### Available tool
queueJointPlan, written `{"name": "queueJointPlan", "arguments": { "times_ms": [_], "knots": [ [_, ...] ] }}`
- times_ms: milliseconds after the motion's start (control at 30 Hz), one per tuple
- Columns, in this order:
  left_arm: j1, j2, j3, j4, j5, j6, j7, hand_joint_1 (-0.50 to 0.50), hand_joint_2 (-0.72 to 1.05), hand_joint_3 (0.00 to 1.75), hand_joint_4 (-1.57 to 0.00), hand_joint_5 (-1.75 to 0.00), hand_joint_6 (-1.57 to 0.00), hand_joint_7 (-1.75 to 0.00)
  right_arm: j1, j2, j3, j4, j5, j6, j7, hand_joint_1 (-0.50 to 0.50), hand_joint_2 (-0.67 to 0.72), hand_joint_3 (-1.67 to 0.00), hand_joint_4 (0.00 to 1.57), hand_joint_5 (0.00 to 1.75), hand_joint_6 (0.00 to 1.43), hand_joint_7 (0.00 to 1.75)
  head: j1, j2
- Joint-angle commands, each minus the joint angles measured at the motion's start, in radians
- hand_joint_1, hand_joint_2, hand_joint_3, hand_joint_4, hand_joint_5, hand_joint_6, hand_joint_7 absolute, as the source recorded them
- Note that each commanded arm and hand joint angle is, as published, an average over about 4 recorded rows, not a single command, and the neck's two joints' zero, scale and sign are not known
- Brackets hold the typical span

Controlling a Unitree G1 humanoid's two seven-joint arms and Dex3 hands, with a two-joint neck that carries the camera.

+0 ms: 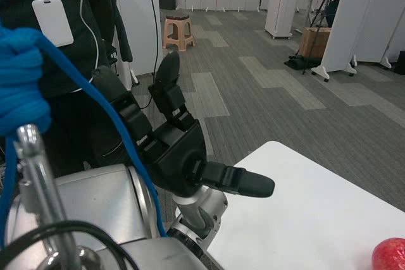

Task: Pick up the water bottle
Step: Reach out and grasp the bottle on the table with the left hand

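No water bottle shows in the head view. My left hand (172, 147) is raised close to the camera, left of the white table (316, 210). Its fingers are spread apart, the thumb sticks out to the right, and it holds nothing. My silver left forearm (95, 213) fills the lower left. My right hand is out of the picture.
A red rounded object (390, 254) lies at the table's bottom right corner, cut off by the frame. A person in black with a white badge (53, 21) stands close at the left, behind a blue cord (22, 80). Beyond are grey carpet, a small stool (178, 33) and white partitions.
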Motion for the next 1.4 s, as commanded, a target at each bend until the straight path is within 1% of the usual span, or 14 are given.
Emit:
{"name": "queueJointPlan", "arguments": {
  "times_ms": [33,367,500,633,733,900,1233,1367,1400],
  "knots": [
    [0.002,0.003,0.015,-0.039,-0.001,0.006,-0.008,-0.50,0.07,0.09,0.00,-0.92,0.00,0.00,-0.014,-0.007,0.001,0.010,0.003,-0.011,-0.004,-0.42,0.47,0.00,0.00,0.00,0.00,0.00,-0.007,0.007],
    [-0.006,0.003,0.040,-0.102,-0.003,0.040,-0.026,-0.50,0.07,0.09,0.00,-0.92,0.00,0.00,-0.005,-0.020,-0.001,0.009,0.017,-0.019,-0.004,-0.42,0.47,0.00,0.00,0.00,0.00,0.00,-0.028,0.013],
    [-0.012,0.003,0.051,-0.120,-0.008,0.060,-0.030,-0.50,0.07,0.09,0.00,-0.92,0.00,-0.07,-0.002,-0.024,-0.002,0.006,0.022,-0.022,-0.003,-0.42,0.47,0.00,0.00,0.00,0.00,0.00,-0.031,0.012],
    [-0.022,0.010,0.054,-0.135,-0.023,0.081,-0.029,-0.50,-0.02,0.09,0.00,-0.92,0.00,-0.07,0.001,-0.029,-0.002,0.003,0.022,-0.023,-0.003,-0.42,0.47,0.00,0.00,0.00,0.00,0.00,-0.032,0.011],
    [-0.034,0.016,0.061,-0.151,-0.035,0.096,-0.029,-0.50,0.01,0.09,0.00,-0.92,0.00,-0.05,0.002,-0.029,-0.002,0.001,0.023,-0.025,-0.003,-0.42,0.47,0.00,0.00,0.00,0.00,0.00,-0.029,0.012],
    [-0.035,0.018,0.083,-0.175,-0.053,0.114,-0.027,-0.50,-0.02,0.09,0.00,-0.92,0.00,-0.07,0.002,-0.029,-0.002,0.001,0.025,-0.029,-0.003,-0.42,0.47,0.00,0.00,0.00,0.00,0.00,-0.026,0.012],
    [-0.023,0.018,0.119,-0.210,-0.087,0.124,-0.012,-0.50,-0.02,0.09,0.00,-0.92,0.00,-0.07,0.002,-0.029,-0.002,0.001,0.025,-0.031,-0.003,-0.42,0.47,0.00,0.00,0.00,0.00,0.00,-0.012,0.017],
    [-0.020,0.018,0.133,-0.214,-0.109,0.127,0.006,-0.50,-0.02,0.09,0.00,-0.92,0.00,-0.07,0.002,-0.029,-0.002,0.001,0.025,-0.034,-0.003,-0.42,0.47,0.00,0.00,0.00,0.00,0.00,-0.012,0.018],
    [-0.019,0.018,0.135,-0.214,-0.111,0.127,0.010,-0.50,-0.04,0.09,0.00,-0.92,0.00,-0.07,0.002,-0.029,-0.002,0.001,0.025,-0.034,-0.003,-0.42,0.47,0.00,0.00,0.00,0.00,0.00,-0.014,0.017]
  ]
}}
